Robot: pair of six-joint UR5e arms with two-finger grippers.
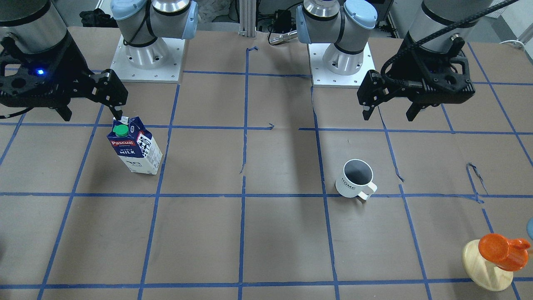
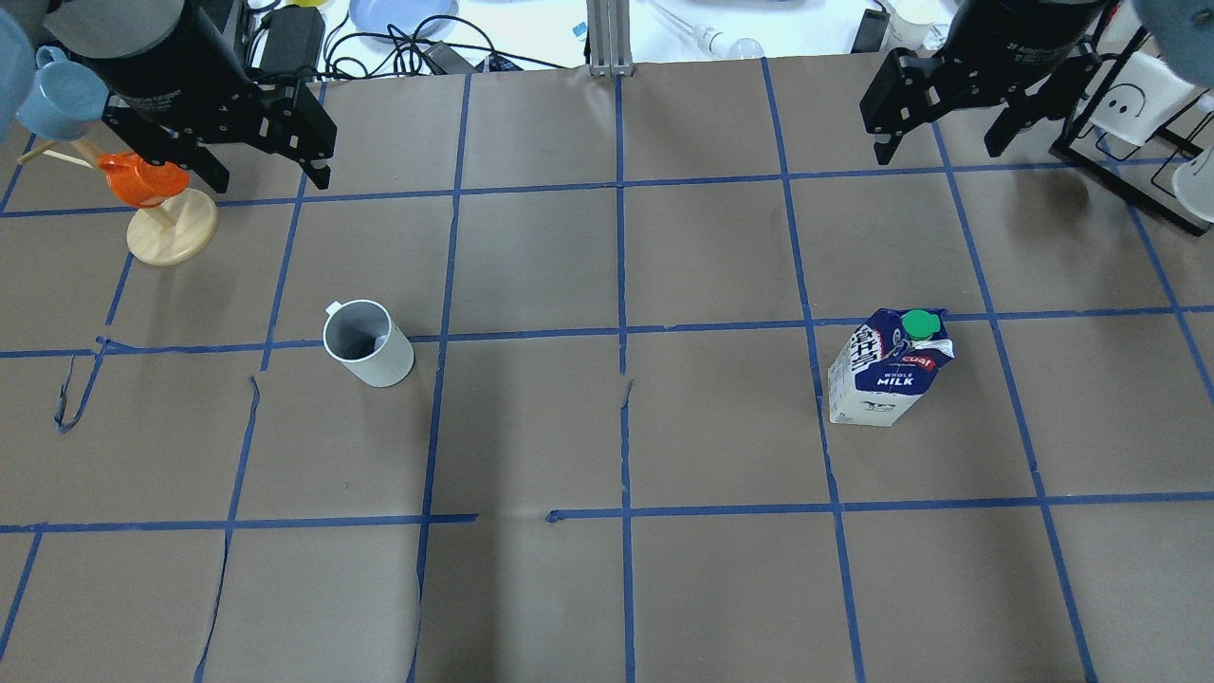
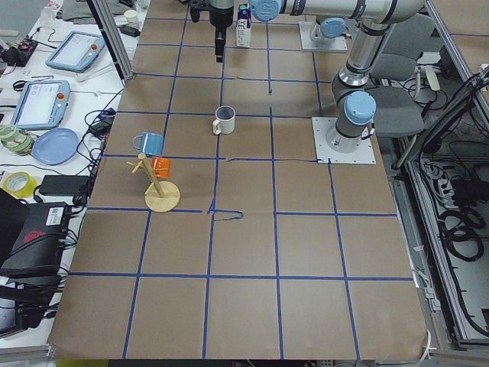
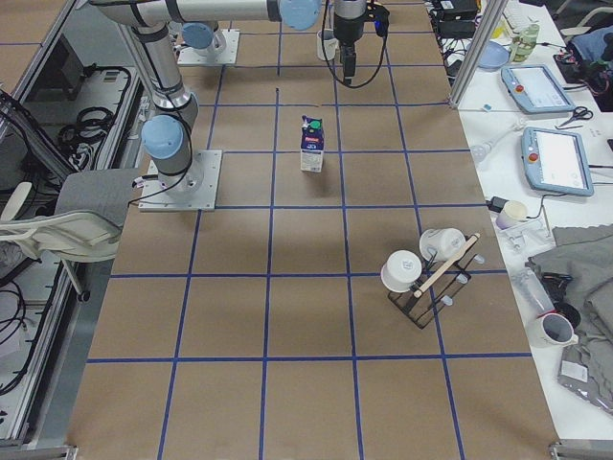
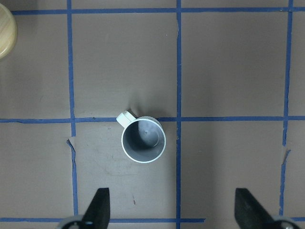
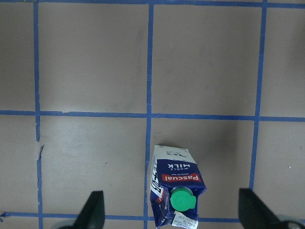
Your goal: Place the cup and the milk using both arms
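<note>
With both pairs of jaws wide apart, centre the left gripper (image 5: 171, 206) over the white ceramic mug (image 5: 143, 143) and the right gripper (image 6: 171, 208) over the blue-white milk carton (image 6: 177, 190).

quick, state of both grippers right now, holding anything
Left gripper: open, holding nothing; the cup stands free on the table.
Right gripper: open, holding nothing; the milk carton stands free.
</note>
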